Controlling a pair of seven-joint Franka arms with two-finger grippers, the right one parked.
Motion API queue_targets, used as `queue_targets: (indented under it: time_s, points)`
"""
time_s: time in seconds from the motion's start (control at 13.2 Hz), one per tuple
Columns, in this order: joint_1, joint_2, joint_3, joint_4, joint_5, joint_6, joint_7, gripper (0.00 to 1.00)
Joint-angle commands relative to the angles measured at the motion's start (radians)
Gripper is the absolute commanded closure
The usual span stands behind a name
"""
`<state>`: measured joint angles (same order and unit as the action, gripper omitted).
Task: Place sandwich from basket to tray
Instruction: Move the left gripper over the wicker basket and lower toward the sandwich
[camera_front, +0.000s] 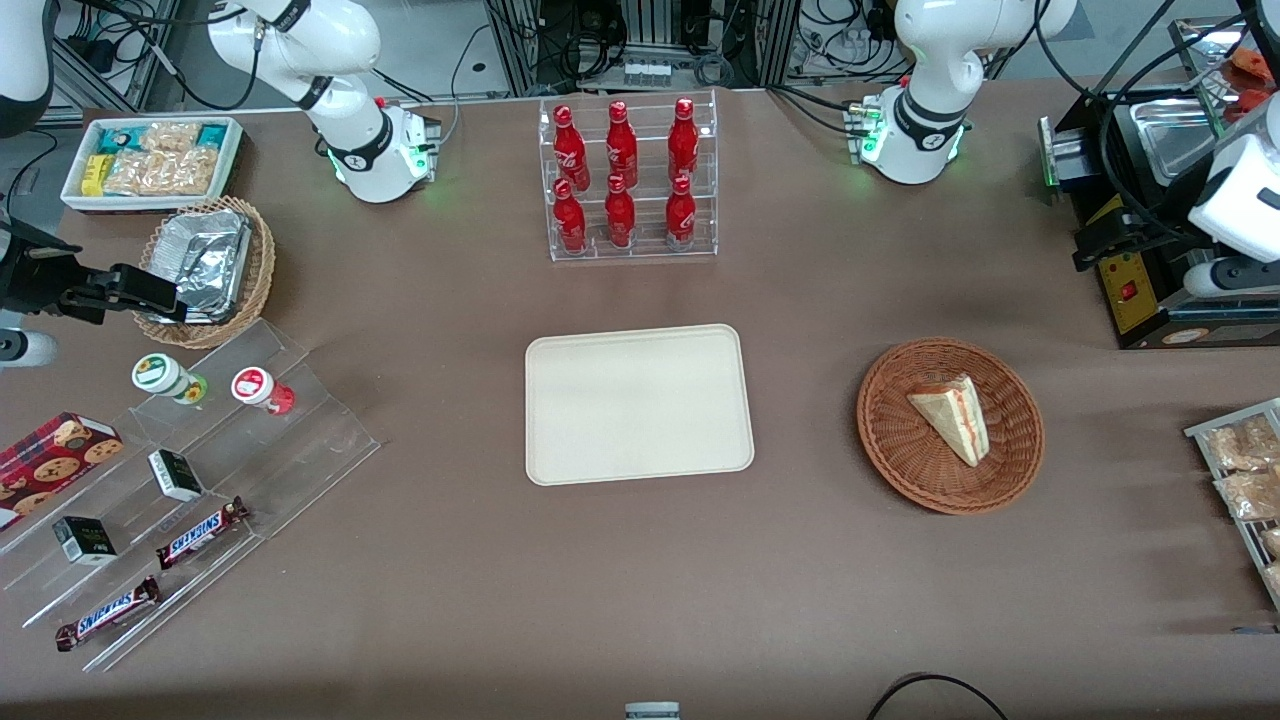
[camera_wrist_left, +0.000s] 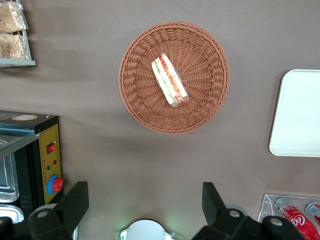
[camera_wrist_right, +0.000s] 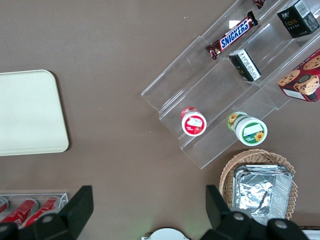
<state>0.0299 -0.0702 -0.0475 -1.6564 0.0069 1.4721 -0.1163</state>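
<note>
sandwich (camera_wrist_left: 170, 80) filling visible from wrist only, gripper (camera_wrist_left: 145, 202) jaws apart above basket (camera_wrist_left: 210, 105)

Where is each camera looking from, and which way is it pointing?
Front view: sits high, facing the robots, looking down on the table; the tray, the basket with the sandwich and both arm bases show.
Left wrist view: sits on the working arm, looking down at the sandwich in the basket; the open gripper hangs above bare table.
Right wrist view: sits on the parked arm, looking down at the snack shelves.
All three views share the tray.
</note>
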Motion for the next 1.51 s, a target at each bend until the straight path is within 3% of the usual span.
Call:
queue_targets:
  time_s: [0.0,0.3,0.75,1.13,1.43]
  points:
    - [-0.016,0.000,0.014,0.010,-0.021,-0.001,0.029,0.00]
    - [-0.018,0.018,0.006,-0.025,-0.011,0.039,0.043,0.00]
    - [-0.044,-0.002,-0.002,-0.305,0.002,0.368,-0.002,0.00]
    - [-0.044,0.026,-0.003,-0.534,0.002,0.762,-0.322,0.00]
    - [-0.045,0.139,-0.003,-0.557,0.002,0.908,-0.459,0.00]
